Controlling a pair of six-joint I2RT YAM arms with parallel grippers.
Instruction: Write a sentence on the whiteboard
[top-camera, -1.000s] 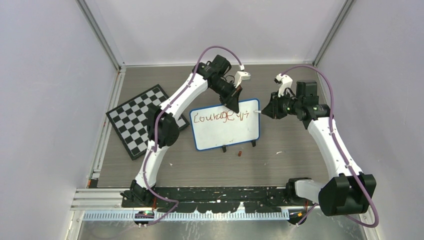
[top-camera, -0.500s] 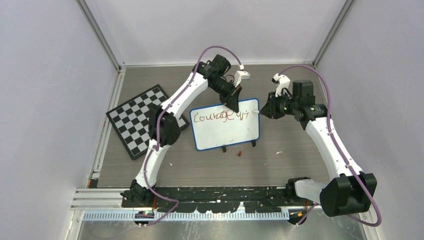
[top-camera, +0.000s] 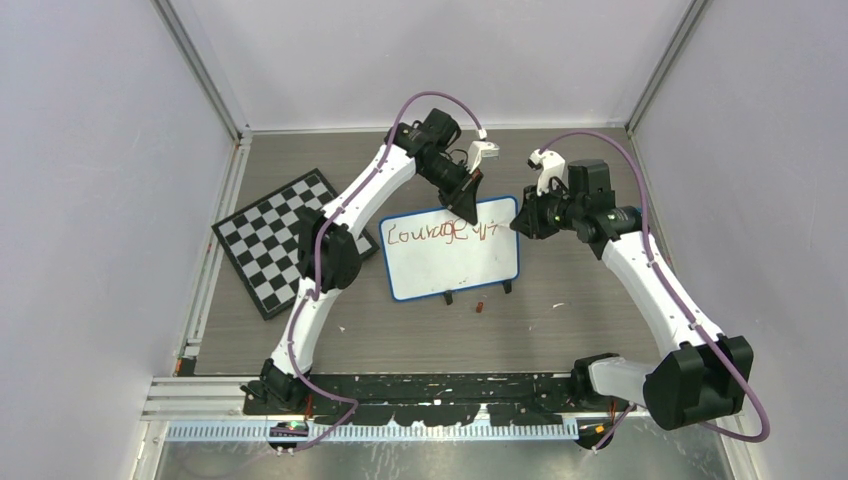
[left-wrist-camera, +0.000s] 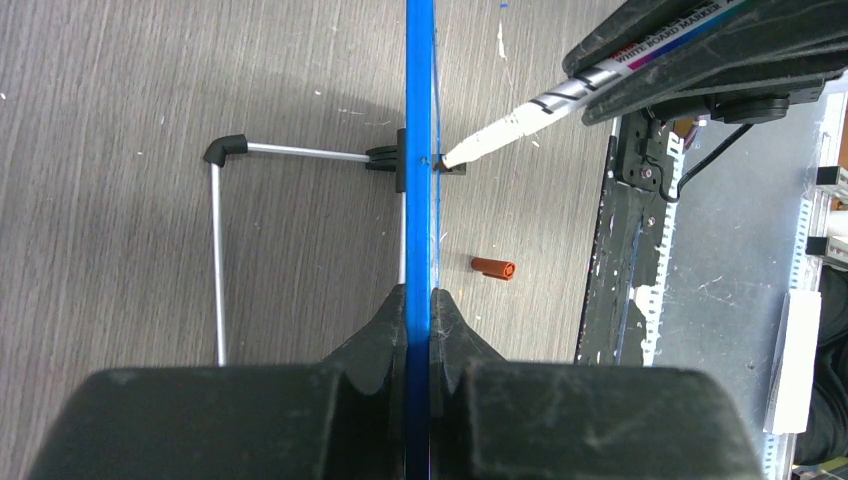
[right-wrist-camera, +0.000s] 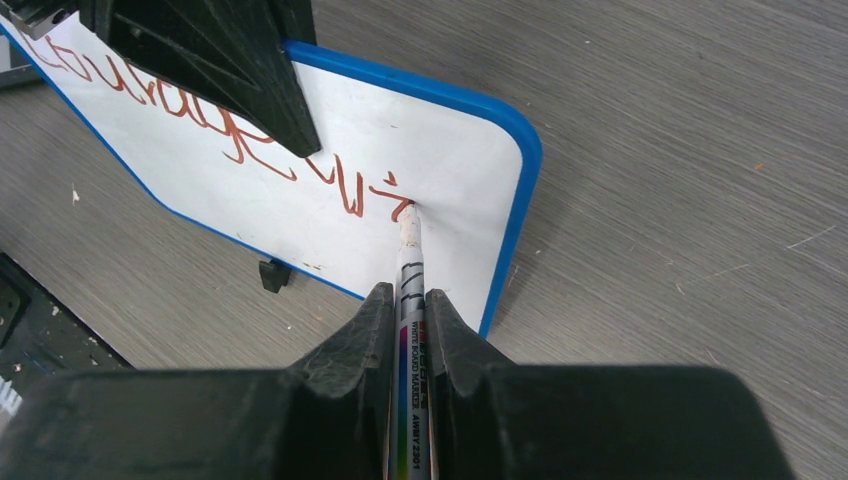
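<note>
- Standing upright on table, near chessboard: whiteboard
- Clamped on whiteboard's top edge: left gripper
- Clamped on marker: right gripper, tip touching whiteboard at end of sentence
- Lying on table before whiteboard: orange cap

The right gripper has moved to the left. Before, it was beside the right edge of the whiteboard; now it is over that edge. The marker in it came along, and its tip now touches the white surface at the end of the last red stroke. The right forearm leans more to the left.
</note>
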